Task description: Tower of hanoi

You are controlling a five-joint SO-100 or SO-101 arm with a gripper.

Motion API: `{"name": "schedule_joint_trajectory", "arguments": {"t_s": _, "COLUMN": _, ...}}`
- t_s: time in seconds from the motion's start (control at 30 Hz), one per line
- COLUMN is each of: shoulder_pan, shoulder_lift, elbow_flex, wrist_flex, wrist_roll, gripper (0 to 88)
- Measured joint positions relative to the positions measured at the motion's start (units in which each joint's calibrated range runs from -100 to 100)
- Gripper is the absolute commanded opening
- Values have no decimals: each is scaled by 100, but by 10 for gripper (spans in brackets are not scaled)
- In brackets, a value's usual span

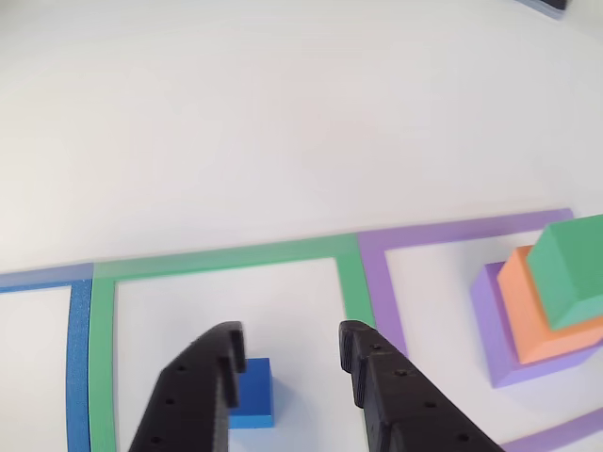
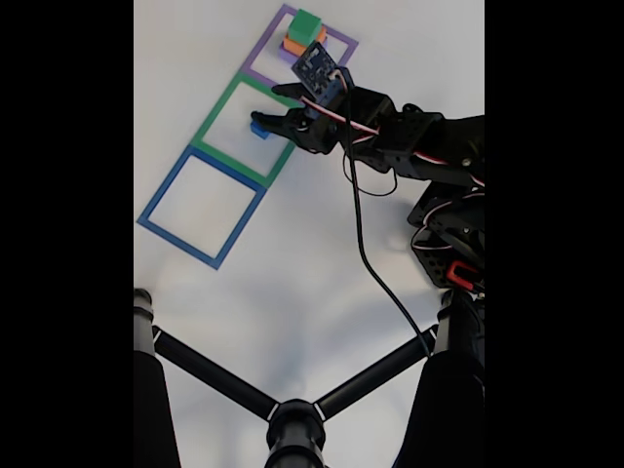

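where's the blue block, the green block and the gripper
blue block (image 1: pixel 252 394): other view, on its top face, inside the green square.
green block (image 1: pixel 569 270): other view, on its front face, top of the stack.
gripper (image 1: pixel 287 348): other view, midway between the tips of the open jaws.

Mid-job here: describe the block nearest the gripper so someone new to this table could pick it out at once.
Three taped square outlines run in a row on the white table: blue, green, purple. Inside the middle green square sits a single small blue block, just by the open gripper. Unlike the purple, orange and green blocks stacked in the purple square, it stands alone.
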State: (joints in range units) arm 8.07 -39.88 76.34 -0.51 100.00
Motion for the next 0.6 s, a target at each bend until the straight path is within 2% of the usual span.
{"name": "schedule_joint_trajectory", "arguments": {"t_s": 0.23, "shoulder_pan": 564, "shoulder_lift": -1444, "elbow_flex": -1755, "wrist_flex": 4226, "wrist_roll": 0, "gripper": 0}}
{"name": "schedule_joint_trajectory", "arguments": {"t_s": 0.6, "shoulder_pan": 1827, "shoulder_lift": -1478, "elbow_flex": -4886, "wrist_flex": 7772, "wrist_roll": 0, "gripper": 0}}
